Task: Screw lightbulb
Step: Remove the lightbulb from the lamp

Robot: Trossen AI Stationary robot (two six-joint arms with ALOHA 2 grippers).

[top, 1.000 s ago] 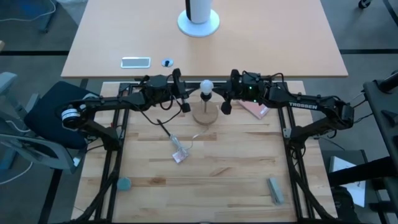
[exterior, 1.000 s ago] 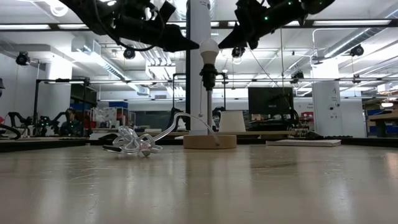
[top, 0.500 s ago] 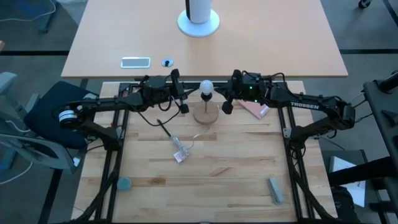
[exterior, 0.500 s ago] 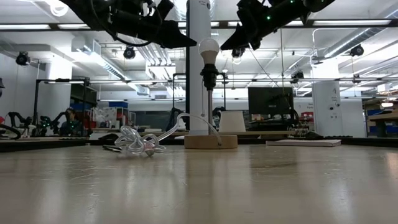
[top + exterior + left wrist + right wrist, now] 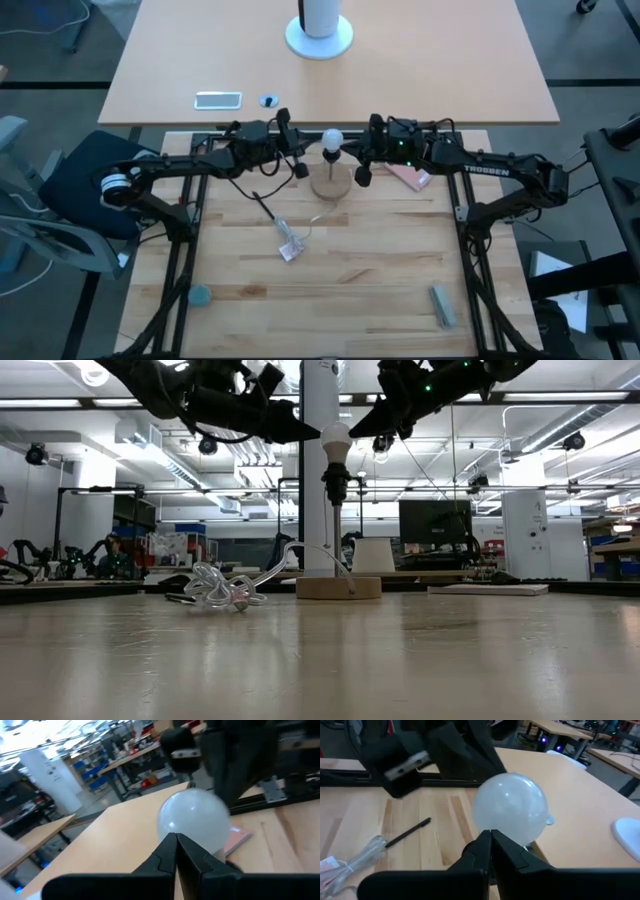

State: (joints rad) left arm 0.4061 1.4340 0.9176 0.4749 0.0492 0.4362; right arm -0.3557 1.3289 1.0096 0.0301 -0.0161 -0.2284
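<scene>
The white frosted lightbulb (image 5: 331,138) sits upright in a black socket (image 5: 335,482) on a thin stem over a round wooden base (image 5: 331,185), at the table's far middle. My left gripper (image 5: 300,168) is shut, with its tips at the bulb's left side (image 5: 322,436). My right gripper (image 5: 361,170) is shut, with its tips at the bulb's right side (image 5: 350,434). Each wrist view shows the bulb (image 5: 194,820) (image 5: 510,809) just past that arm's shut fingertips. My left gripper's shut fingertips (image 5: 176,840) point level at the bulb's globe from the table's left. I cannot tell whether they touch it. My right gripper's shut fingertips (image 5: 490,836) point level at the globe from the table's right. I cannot tell whether they touch it.
A coiled clear cable with a small packet (image 5: 289,245) lies near the base, beside a thin dark rod (image 5: 262,203). A pink flat thing (image 5: 410,177) lies under the right arm. A teal piece (image 5: 200,296) and a grey block (image 5: 443,305) lie near the front edge.
Both grippers have stayed shut beside the bulb. In the last half second each has edged slightly toward it. The bulb stands upright as before.
</scene>
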